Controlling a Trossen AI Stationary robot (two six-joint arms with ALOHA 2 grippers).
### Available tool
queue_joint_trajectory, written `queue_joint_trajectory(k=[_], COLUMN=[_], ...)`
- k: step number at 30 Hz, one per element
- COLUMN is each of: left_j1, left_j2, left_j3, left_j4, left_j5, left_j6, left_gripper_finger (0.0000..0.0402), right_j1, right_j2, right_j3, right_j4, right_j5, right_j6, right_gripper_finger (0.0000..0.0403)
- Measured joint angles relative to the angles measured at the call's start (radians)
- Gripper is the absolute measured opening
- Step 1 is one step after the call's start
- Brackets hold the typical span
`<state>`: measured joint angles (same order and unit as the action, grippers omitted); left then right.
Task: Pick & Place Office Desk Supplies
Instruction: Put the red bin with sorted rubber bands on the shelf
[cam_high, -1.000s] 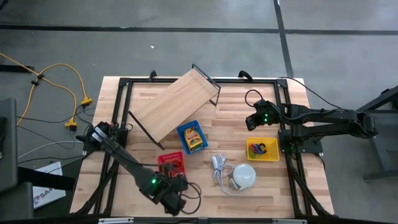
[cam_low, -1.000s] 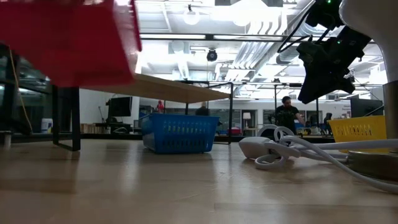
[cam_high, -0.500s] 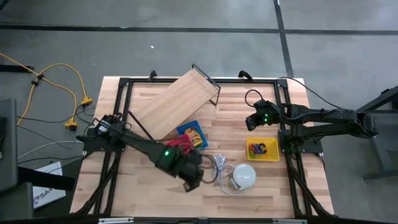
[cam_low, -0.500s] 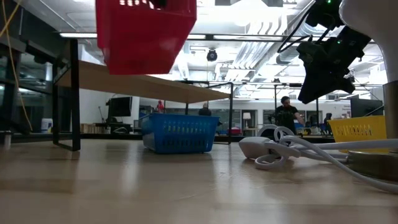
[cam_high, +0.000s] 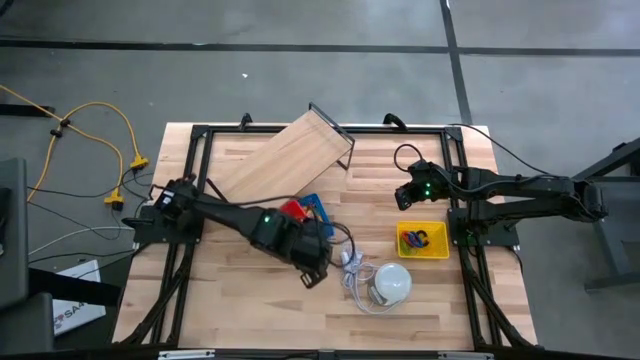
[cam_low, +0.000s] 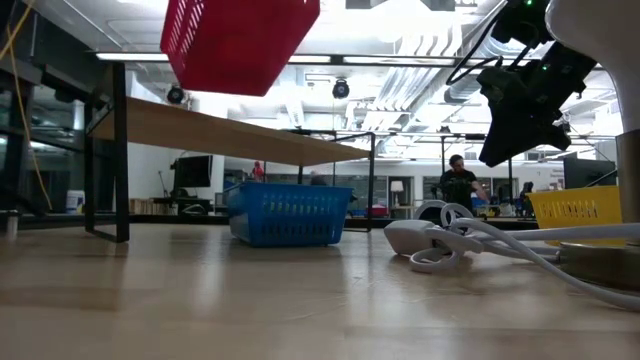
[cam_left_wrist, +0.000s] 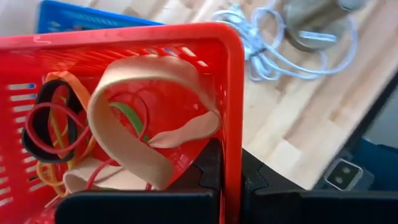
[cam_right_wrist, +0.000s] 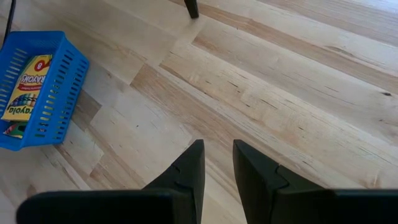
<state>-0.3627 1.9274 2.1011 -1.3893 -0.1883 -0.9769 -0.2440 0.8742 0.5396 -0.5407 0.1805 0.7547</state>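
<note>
Left gripper (cam_left_wrist: 225, 186) clamps the red basket's (cam_left_wrist: 231, 93) rim, lifted; inside, rubber bands (cam_left_wrist: 134, 118) (tan, red, orange, green). Right gripper (cam_right_wrist: 217, 163) slightly parted, holding nothing.

A wooden shelf board (cam_high: 282, 160) on a black frame stood tilted at the far side of the table (cam_high: 400, 300). A white dome (cam_high: 393, 283) with its coiled white cord (cam_high: 352, 268) lay near the front, right of centre. Yellow cables (cam_high: 95, 130) trailed across the grey floor to the left.
</note>
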Motion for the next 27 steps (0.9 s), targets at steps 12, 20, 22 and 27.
queue_joint_trajectory(k=[12, 20, 22, 27], left_j1=[0.058, 0.105, 0.122, 0.150], left_j2=[0.000, 0.000, -0.002, -0.015], left_j3=[0.027, 0.027, 0.026, 0.022], left_j4=[-0.142, -0.179, -0.185, -0.183], left_j5=[-0.005, -0.002, 0.000, -0.001], left_j6=[-0.048, 0.014, 0.042, 0.085], left_gripper_finger=[0.0000, 0.0000, 0.0000, 0.0000], right_j1=[0.000, 0.000, 0.000, 0.000], right_j2=[0.000, 0.000, 0.000, 0.000], right_j3=[0.000, 0.000, 0.000, 0.000], right_j4=[0.000, 0.000, 0.000, 0.000], right_j5=[0.000, 0.000, 0.000, 0.000], right_j6=[0.000, 0.000, 0.000, 0.000], right_gripper_finger=[0.0071, 0.0071, 0.0071, 0.0071])
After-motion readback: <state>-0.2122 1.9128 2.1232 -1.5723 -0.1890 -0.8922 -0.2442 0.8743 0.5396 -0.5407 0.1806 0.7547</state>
